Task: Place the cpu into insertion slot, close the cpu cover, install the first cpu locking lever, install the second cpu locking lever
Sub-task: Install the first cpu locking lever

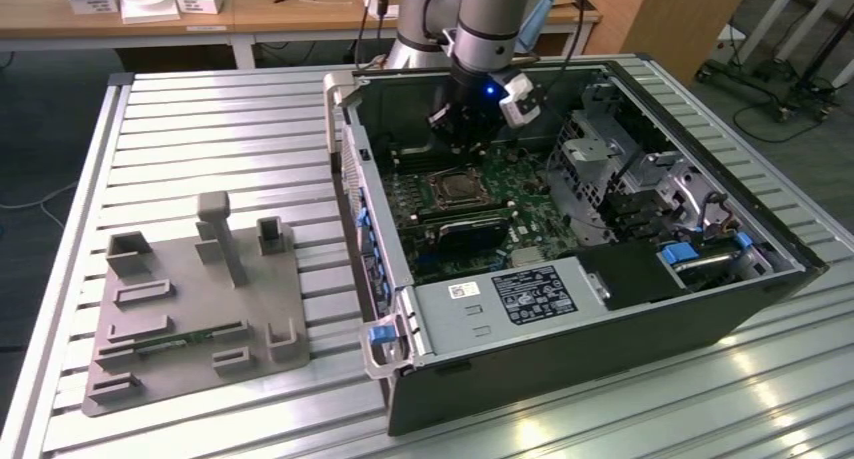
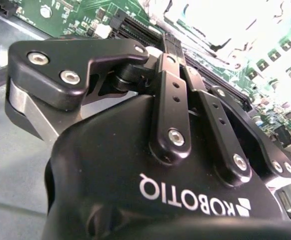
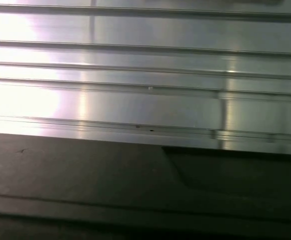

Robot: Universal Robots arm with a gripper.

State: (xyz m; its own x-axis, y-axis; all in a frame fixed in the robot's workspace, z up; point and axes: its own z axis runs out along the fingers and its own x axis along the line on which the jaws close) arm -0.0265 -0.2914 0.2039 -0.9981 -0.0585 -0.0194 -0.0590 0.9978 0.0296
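Hanging above the insertion slot (image 1: pixel 455 189), toward the case's back wall, gripper (image 1: pixel 466 139) seemingly pinched shut, load unclear.

The gripper (image 1: pixel 465 137) hangs inside the open computer case (image 1: pixel 561 279), above the green circuit board (image 1: pixel 501 194), and its fingers are closed together. Just below it lies the insertion slot (image 1: pixel 457 188), with the grey box with a white label (image 1: pixel 534 294) farther off toward the case's near end. Well apart from the gripper, toward the exterior view's left, a grey fixture (image 1: pixel 194 299) sits on the slatted metal table (image 1: pixel 214 119).
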